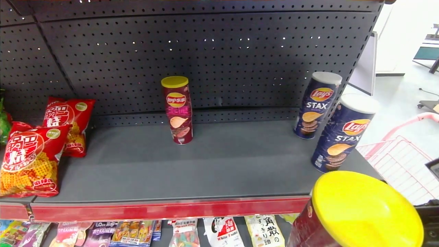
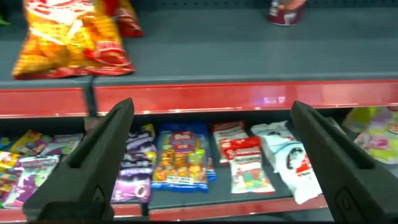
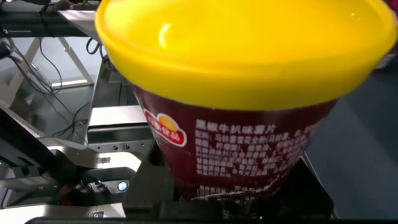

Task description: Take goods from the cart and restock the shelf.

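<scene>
- Step: carry-over. The right pincer [image 3: 245, 208] is clenched low on the yellow-lidded can [image 1: 360, 209], held upright on the near side of the shelf [image 1: 205, 171] and its red front lip [image 1: 171, 207]. The cart [image 1: 398, 164] is off to its right.
- Next (my read): lift over the lip, go fwd and left, set down by the matching can [image 1: 178, 109].
- Room: wide bare deck ahead-left of the pincer. Two blue cans [image 1: 343, 132] stand just ahead, so there's a knock risk.
- Left pincer [image 2: 214, 168]: released, empty, facing lower-shelf packets [image 2: 183, 158].
</scene>
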`<state>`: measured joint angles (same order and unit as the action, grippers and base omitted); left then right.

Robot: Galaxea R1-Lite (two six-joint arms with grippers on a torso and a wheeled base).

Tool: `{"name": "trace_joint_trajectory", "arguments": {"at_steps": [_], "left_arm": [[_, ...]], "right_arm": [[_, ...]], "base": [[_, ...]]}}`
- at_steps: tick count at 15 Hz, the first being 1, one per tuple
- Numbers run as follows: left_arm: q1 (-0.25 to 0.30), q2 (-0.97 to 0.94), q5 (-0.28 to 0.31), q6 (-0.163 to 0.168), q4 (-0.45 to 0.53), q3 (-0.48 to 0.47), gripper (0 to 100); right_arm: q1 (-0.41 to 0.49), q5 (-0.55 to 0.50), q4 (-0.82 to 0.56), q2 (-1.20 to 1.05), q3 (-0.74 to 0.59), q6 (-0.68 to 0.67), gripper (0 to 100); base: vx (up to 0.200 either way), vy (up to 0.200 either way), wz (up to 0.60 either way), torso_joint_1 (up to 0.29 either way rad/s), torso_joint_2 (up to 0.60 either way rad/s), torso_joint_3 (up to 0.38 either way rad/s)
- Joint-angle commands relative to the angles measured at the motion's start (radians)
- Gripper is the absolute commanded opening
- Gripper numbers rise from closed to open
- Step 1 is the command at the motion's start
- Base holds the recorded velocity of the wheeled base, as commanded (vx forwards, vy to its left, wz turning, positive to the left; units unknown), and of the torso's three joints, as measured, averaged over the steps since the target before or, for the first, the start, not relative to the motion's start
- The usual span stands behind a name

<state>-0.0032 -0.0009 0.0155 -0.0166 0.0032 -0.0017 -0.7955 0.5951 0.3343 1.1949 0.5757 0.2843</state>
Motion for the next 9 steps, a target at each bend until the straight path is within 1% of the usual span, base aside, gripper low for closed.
{"name": "trace_joint_trajectory", "arguments": {"at_steps": [1,9], "left_arm": [[0.000,0.002,0.000,0.000,0.000,0.000,100],[0.000,0.001,0.000,0.001,0.000,0.000,100]], "right_arm": [[-0.001,0.000,0.000,0.002,0.001,0.001,0],[-0.001,0.002,0.002,0.000,-0.010,0.001,0]], "base": [[0.000,0.200,0.00,-0.002,0.00,0.002],[0.000,0.200,0.00,0.004,0.00,0.002]]}}
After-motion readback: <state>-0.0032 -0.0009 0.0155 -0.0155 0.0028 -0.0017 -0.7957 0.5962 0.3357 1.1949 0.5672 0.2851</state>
